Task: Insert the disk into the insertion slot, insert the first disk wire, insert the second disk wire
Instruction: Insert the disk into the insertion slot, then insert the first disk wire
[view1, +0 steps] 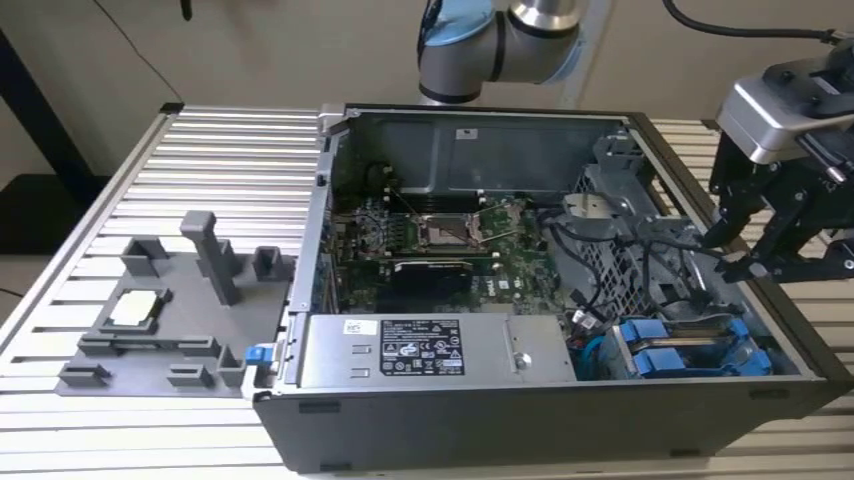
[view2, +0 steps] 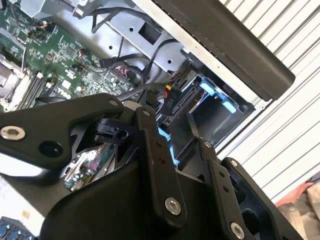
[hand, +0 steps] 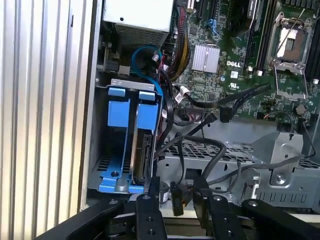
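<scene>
The disk (hand: 143, 156) stands on edge in its bright blue carrier (hand: 131, 114) inside the drive bay at the case's corner; in the exterior view the blue carrier (view1: 678, 352) sits at the case's front right. My gripper (view1: 750, 262) hovers over the case's right wall above the drive cage, apart from the disk. In both wrist views its black fingers (hand: 146, 216) stand apart, open. A small black connector (hand: 176, 199) on a cable lies in the gap between them, not clamped. Loose black wires (hand: 212, 150) drape over the metal cage, one ending in a plug (hand: 225, 114).
A grey power-supply box (view1: 427, 350) fills the case's front. The motherboard (view1: 441, 240) lies at the bottom of the case. A grey fixture with a small part (view1: 160, 315) stands on the slatted table (view1: 214, 150) at the exterior view's left. The case wall (view2: 235, 50) runs close beside my fingers.
</scene>
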